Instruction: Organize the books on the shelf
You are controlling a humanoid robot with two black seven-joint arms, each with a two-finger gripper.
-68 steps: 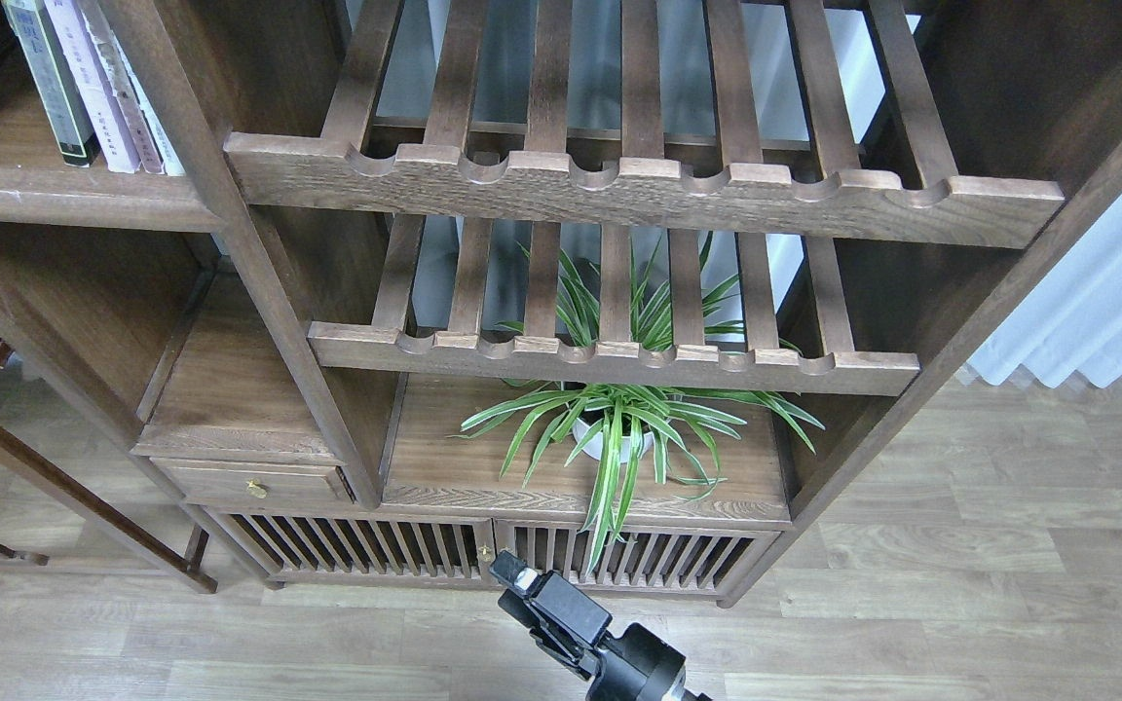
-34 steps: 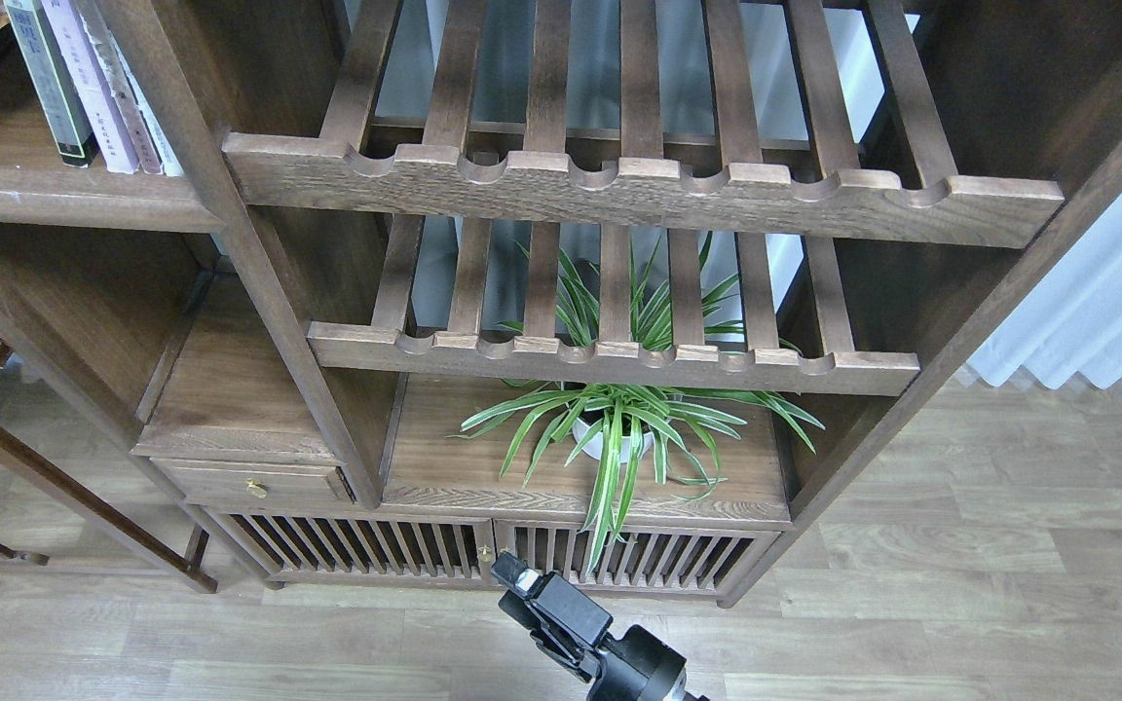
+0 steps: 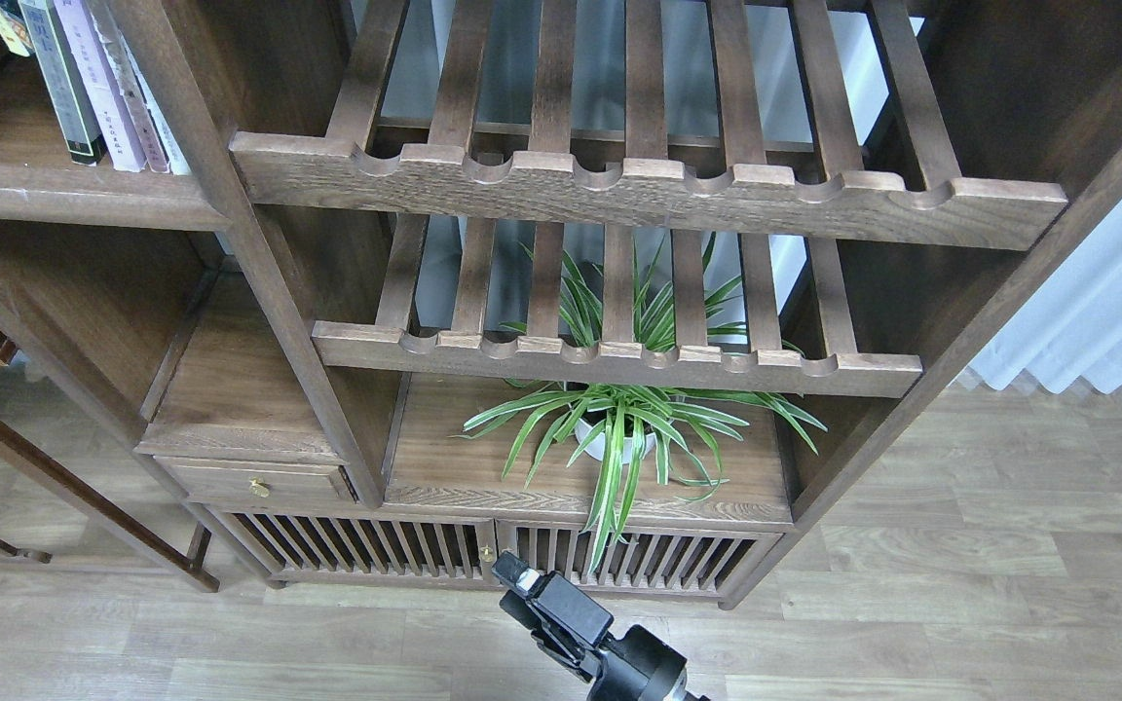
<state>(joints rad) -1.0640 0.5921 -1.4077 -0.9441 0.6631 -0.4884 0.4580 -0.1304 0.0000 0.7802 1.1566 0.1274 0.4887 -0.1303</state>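
Books [image 3: 93, 83] stand upright on the shelf [image 3: 55, 190] at ten o'clock; my hand [image 3: 522, 576] at six o'clock, grip state I cannot tell.

Two slatted wooden racks with scalloped front rails, upper rack [image 3: 649, 190] above lower rack [image 3: 619, 358], both dark brown. Below them, a spider plant [image 3: 619, 428] in a small white pot [image 3: 610, 443], standing on a wooden ledge [image 3: 444, 467], leaves spilling over the front edge. Under the ledge, two slatted cabinet doors [image 3: 483, 555] with small brass knobs. To the left, a drawer [image 3: 259, 482] with a brass knob [image 3: 256, 486]. Pale wood-plank floor [image 3: 960, 604] in front. At far right, a white pleated curtain [image 3: 1106, 302] reaching the floor.
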